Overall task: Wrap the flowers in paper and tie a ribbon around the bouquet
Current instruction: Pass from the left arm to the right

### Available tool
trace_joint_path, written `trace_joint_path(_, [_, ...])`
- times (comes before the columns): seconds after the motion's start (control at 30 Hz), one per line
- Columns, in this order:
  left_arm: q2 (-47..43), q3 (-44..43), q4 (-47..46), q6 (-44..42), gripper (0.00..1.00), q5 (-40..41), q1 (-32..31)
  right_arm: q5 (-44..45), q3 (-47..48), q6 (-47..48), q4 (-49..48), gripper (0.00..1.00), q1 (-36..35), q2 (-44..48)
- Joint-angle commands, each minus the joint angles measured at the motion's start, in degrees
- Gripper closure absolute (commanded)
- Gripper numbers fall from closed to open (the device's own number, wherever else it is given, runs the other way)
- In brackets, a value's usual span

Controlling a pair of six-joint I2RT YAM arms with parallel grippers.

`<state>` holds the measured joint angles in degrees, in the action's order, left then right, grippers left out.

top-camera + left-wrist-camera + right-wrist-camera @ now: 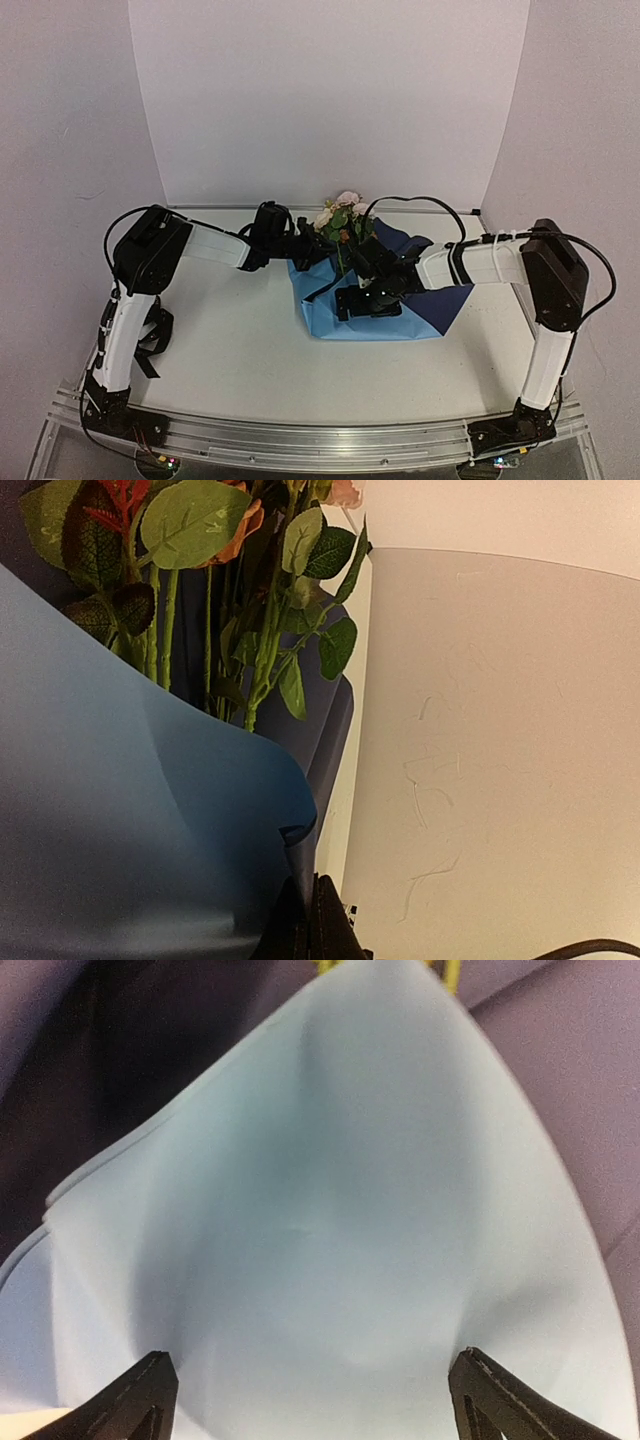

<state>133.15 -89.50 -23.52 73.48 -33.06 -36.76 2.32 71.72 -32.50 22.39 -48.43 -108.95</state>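
L gripper [305, 908] pinches paper [410, 328] flap; R gripper [315, 1400] open above the sheet.
L jaws shut on paper's left edge, prob. to hold flap up round flowers [343, 218]. Stems lie inside the paper fold, heads poke out its far end. R jaws wide over paper's mid, gripping nothing; prob. set to press or re-grip.

You'll see a cream worktop [230, 350] across the frame's middle, a white backdrop panel [330, 100] upright at its far edge. Pale lilac walls [60, 120] flank it upper left and right.
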Motion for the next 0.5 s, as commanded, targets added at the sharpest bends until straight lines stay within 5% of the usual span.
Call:
trace_joint_path(0.0, [0.7,-3.3,-1.2,-0.4,1.0,-0.5,0.0,1.7,0.5,0.6,-1.7,0.02,-0.6,-0.5])
trace_joint_path(0.47, [3.7,-5.2,-2.5,0.2,1.0,-1.5,-1.2,7.1,-1.3,-4.3,-3.8,0.09,-0.9,-2.9])
